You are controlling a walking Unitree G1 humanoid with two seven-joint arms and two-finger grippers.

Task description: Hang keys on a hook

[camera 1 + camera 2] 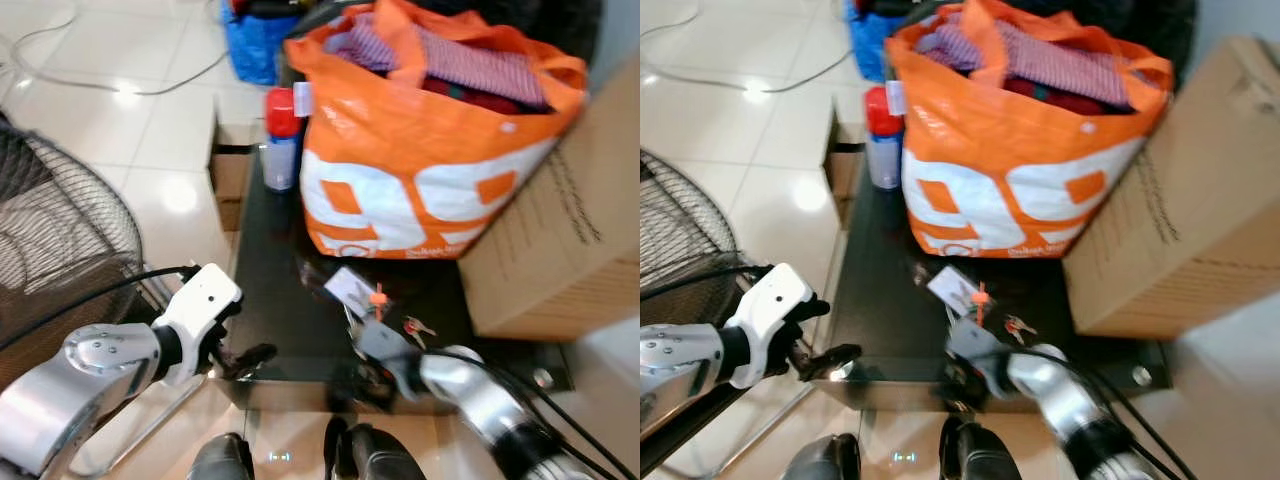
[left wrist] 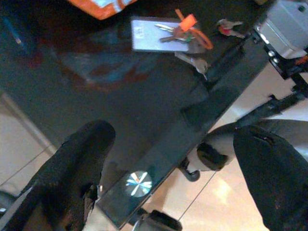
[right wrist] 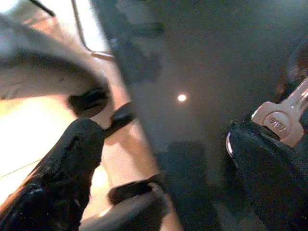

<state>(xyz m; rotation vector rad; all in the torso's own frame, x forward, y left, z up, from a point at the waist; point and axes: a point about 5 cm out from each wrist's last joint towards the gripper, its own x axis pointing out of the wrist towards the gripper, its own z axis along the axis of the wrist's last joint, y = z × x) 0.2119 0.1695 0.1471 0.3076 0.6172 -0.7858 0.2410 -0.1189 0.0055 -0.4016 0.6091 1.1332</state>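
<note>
You see a shiny black glass table [image 1: 285, 300] holding silver keys with an orange tag [image 1: 372, 300], both grippers, right [image 3: 163, 159] and left [image 2: 168, 159], wide open and empty at its front edge.

Home interior: glossy white tiled floor [image 1: 150, 150], low black glass bench [image 1: 270, 300] carrying an orange shopping bag [image 1: 420, 180] stuffed with clothes, cardboard box [image 1: 570, 240] beside the bag, fan grille [image 1: 50, 250] nearby.

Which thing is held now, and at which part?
Nothing is held. The right gripper is open beside the keys on the table; the left gripper is open at the table's edge.
</note>
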